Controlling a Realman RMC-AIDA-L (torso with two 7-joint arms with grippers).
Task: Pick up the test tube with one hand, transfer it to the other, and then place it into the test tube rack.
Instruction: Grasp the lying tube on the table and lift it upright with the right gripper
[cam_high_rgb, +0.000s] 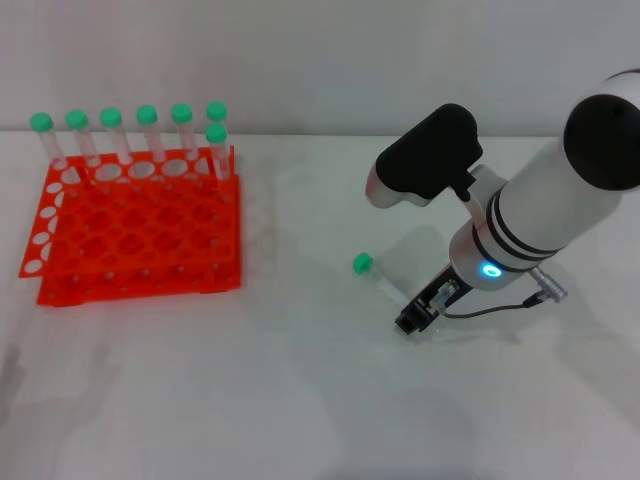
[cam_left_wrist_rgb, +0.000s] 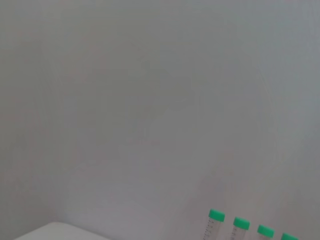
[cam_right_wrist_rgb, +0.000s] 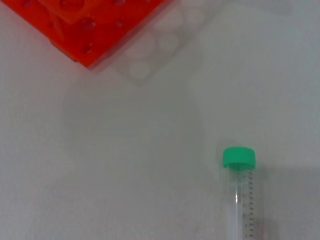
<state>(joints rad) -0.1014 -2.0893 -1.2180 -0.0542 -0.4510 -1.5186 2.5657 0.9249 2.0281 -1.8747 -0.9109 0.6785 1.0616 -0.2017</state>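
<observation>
The right pincer (cam_high_rgb: 418, 318) hangs low over the desk (cam_high_rgb: 300, 400), right at the tail end of the tube (cam_high_rgb: 378, 278). Whether its fingers are spread or pressed together cannot be told; only a dark tip shows under the thick white arm. The tube lies flat on the desk, green cap (cam_high_rgb: 362, 263) pointing away from the pincer toward the rack (cam_high_rgb: 130, 235), its long axis running on a slant from cap to the pincer's tip. In the right wrist view the tube (cam_right_wrist_rgb: 240, 200) runs lengthways out from that arm, cap farthest off, printed scale marks along its clear wall. So the right arm is the nearer one by far; the left pincer is nowhere in view, its camera facing a blank wall and a few green caps (cam_left_wrist_rgb: 216, 215).

The tube is clear, smooth and round, so it looks likely to roll if nudged sideways. The rack is glossy orange-red plastic, a grid of round holes, well apart to the left, with a back row of capped tubes (cam_high_rgb: 130, 140) standing upright.
</observation>
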